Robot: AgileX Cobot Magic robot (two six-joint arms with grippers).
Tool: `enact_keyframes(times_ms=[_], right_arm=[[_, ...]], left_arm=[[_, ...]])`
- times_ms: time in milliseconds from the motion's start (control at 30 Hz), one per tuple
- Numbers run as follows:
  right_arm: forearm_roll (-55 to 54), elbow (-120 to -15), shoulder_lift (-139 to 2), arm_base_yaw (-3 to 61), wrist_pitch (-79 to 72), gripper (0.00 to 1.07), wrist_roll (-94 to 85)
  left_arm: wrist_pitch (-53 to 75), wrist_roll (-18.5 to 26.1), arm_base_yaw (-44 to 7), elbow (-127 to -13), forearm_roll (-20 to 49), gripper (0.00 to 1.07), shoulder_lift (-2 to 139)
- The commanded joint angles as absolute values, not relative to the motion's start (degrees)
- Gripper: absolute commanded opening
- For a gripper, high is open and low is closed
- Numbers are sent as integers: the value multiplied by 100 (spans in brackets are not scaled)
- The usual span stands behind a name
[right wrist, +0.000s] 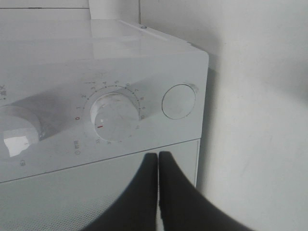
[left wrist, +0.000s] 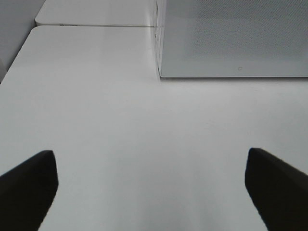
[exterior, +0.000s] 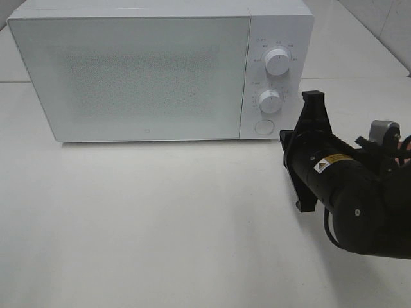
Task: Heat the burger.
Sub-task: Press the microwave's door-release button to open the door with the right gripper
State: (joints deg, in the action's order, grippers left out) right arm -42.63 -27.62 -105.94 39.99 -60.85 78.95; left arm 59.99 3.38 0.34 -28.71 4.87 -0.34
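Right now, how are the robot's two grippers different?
The left gripper is wide open; the right gripper is shut, its jaws pressed together. The left gripper faces bare white table in front of the microwave door; the right gripper points at the microwave's control panel, by the lower knob. Both are black and hold nothing.

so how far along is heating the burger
Done, apparently: the microwave door is shut and no burger shows outside; whether it's inside can't be seen. In hand: the right gripper, fingers closed, sits near the lower dial. To do: probably setting that dial.
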Motion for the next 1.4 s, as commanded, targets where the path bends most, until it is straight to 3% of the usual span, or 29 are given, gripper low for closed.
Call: enact_keyframes(times_ms=[33,1400], right_arm=[[-4211,-3002,-10800,3999,-6068,0,8073],[-4154,-4710,-12152,3260,-5495,0,8274]], left_arm=[[5936,350,23,-2859,504,98,-178],[5936,350,23,-2859,504,98,-178]])
